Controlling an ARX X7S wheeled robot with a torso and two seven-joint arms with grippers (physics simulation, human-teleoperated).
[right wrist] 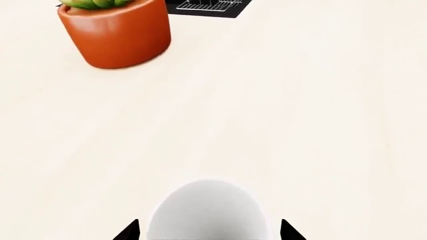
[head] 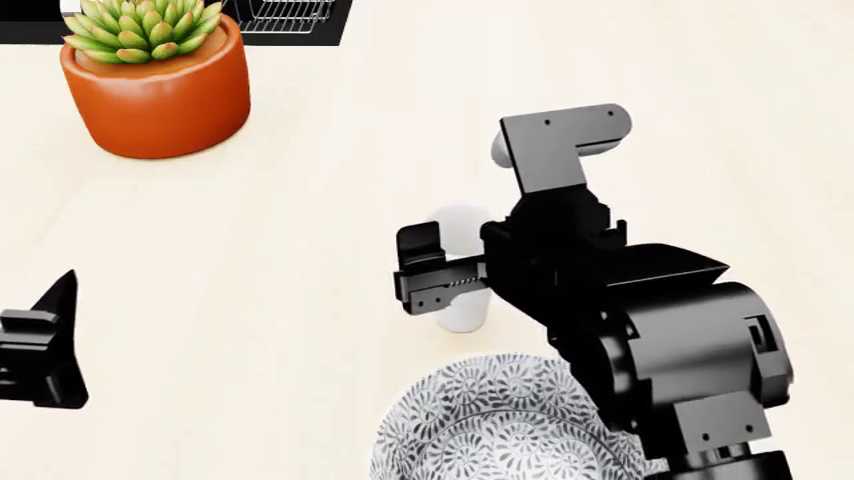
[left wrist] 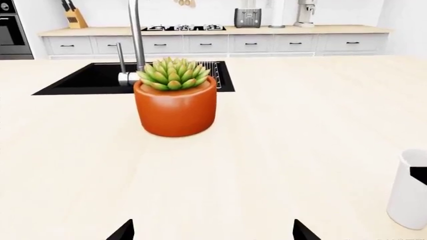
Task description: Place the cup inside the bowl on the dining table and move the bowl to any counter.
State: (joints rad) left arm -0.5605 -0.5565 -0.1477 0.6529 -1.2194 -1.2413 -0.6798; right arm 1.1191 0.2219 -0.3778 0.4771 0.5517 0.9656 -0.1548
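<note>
Now right end effector [head: 447,270] sits spread around the cup [head: 461,270], unclosed; close squarely mid-height, lift straight, then shift over the bowl [head: 494,430].

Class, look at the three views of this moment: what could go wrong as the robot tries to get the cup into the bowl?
1. The right pincer straddles the cup; whether it grips is unclear, so lifting may tip the cup.
2. The bowl sits close under the right arm, which could knock it.
3. A wide swing could hit the plant pot.
</note>
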